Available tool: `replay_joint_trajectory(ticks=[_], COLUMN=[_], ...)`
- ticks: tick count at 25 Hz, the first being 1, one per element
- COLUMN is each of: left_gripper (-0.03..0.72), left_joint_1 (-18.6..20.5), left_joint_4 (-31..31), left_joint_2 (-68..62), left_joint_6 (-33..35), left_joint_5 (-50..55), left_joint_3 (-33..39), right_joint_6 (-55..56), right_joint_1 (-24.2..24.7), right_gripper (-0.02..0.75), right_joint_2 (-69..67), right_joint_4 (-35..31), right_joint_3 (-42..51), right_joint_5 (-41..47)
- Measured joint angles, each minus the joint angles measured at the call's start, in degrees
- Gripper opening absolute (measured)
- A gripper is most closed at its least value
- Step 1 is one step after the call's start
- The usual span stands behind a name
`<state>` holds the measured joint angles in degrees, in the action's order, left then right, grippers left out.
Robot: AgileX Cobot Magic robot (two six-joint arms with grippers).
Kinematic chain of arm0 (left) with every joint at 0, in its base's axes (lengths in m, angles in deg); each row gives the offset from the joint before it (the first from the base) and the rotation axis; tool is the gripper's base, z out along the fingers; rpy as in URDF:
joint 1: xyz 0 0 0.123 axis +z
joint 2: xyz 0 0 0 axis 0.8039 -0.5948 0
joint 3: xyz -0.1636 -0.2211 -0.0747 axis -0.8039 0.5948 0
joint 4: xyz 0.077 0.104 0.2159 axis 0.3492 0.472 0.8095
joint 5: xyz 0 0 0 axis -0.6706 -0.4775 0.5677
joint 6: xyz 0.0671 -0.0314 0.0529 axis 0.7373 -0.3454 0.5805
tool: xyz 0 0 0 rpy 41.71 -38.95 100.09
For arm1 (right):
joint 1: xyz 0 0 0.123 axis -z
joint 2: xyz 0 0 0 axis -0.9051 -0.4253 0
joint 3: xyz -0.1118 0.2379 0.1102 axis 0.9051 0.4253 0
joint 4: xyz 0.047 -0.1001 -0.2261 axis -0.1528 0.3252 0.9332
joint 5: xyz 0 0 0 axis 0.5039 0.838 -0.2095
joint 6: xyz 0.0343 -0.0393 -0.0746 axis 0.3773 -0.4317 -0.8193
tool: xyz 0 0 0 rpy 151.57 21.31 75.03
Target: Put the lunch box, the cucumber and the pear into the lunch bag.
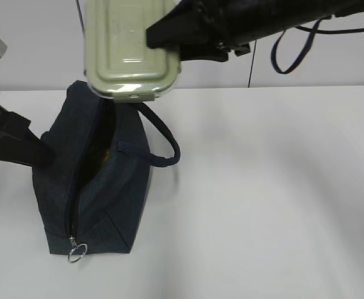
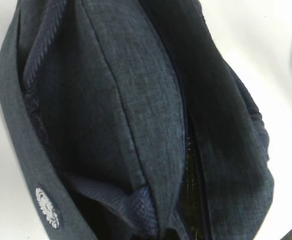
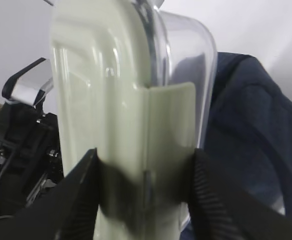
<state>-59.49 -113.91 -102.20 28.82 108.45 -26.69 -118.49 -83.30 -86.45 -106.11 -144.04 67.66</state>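
My right gripper (image 1: 164, 38) is shut on the lunch box (image 1: 132, 50), a clear container with a sage-green lid, and holds it tilted in the air over the far end of the lunch bag (image 1: 94, 199). In the right wrist view the fingers (image 3: 76, 195) clamp the box (image 3: 111, 100) across lid and glass, with the bag (image 3: 255, 115) behind. The navy bag stands unzipped on the table, ring pull (image 1: 76, 252) at its near end. A bit of yellow (image 1: 107, 152) shows inside. The cucumber is hidden. My left gripper (image 1: 35, 152) is at the bag's left rim; gathered fabric (image 2: 146, 210) fills its view.
The bag's strap handle (image 1: 166, 140) loops out to the right. A dark cable loop (image 1: 294, 56) hangs behind the right arm. The white table (image 1: 281, 199) spreads to the right of the bag. A white logo patch (image 2: 47, 207) marks the bag's side.
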Motion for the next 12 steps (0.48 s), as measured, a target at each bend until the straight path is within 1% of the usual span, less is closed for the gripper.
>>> replay_joint_trajectory(ticks=[4, 8, 10, 12], left_gripper=[0.003, 0.003, 0.003, 0.003], left_joint_1=[0.0, 0.0, 0.0, 0.0], left_joint_4=[0.0, 0.0, 0.0, 0.0], left_joint_2=[0.0, 0.0, 0.0, 0.0], left_joint_6=[0.0, 0.0, 0.0, 0.0], left_joint_5=[-0.1, -0.3, -0.4, -0.4], left_joint_3=[0.0, 0.0, 0.0, 0.0], right_joint_6=[3.0, 4.4, 6.2, 9.9], right_joint_1=[-5.1, -8.1, -8.5, -8.7], right_gripper=[0.363, 0.363, 0.363, 0.363], right_joint_2=[-0.6, -2.2, -3.3, -4.5], right_joint_4=[2.6, 3.8, 6.7, 11.8], right_joint_3=[0.0, 0.0, 0.0, 0.0], right_joint_5=[-6.4, -11.1, -12.2, -12.5])
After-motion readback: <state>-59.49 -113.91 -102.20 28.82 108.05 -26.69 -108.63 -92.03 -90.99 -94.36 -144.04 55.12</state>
